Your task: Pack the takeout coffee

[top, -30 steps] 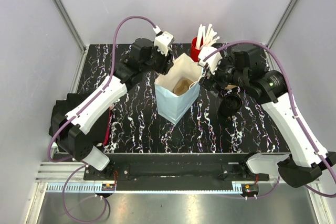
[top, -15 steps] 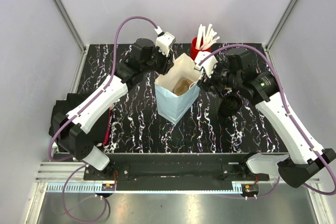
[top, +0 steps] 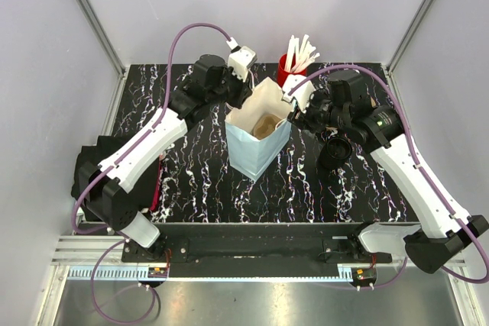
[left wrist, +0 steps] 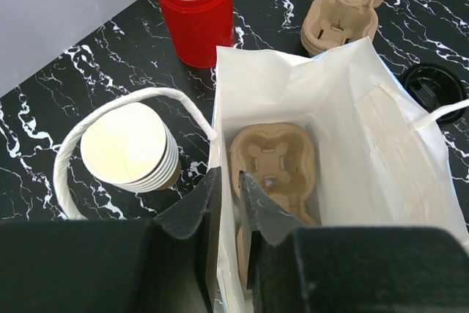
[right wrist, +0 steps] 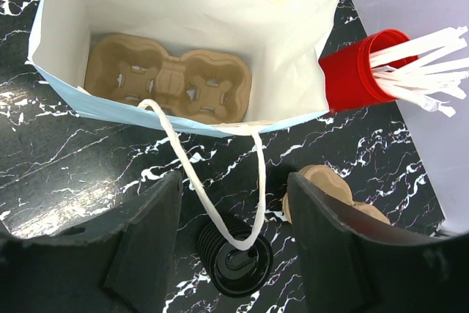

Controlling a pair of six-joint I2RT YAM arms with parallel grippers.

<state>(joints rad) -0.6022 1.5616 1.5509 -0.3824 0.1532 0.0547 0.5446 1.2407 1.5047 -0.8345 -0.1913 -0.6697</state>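
Takeout coffee could not be picked out as a lidded cup. Its black lids (right wrist: pixel 234 258) sat on the table (top: pixel 191 181), right of the white bag (top: pixel 248 154) at the middle. Right fingers (right wrist: pixel 146 232) stood wide apart around the bag's handle (right wrist: pixel 183 165). Left fingers (left wrist: pixel 196 204) straddled the bag's left wall, nearly together; whether they pinched it could not be told. Lidless cups (left wrist: pixel 128 152) stood beside that wall, and the red cup (top: pixel 286 74) at the far edge.
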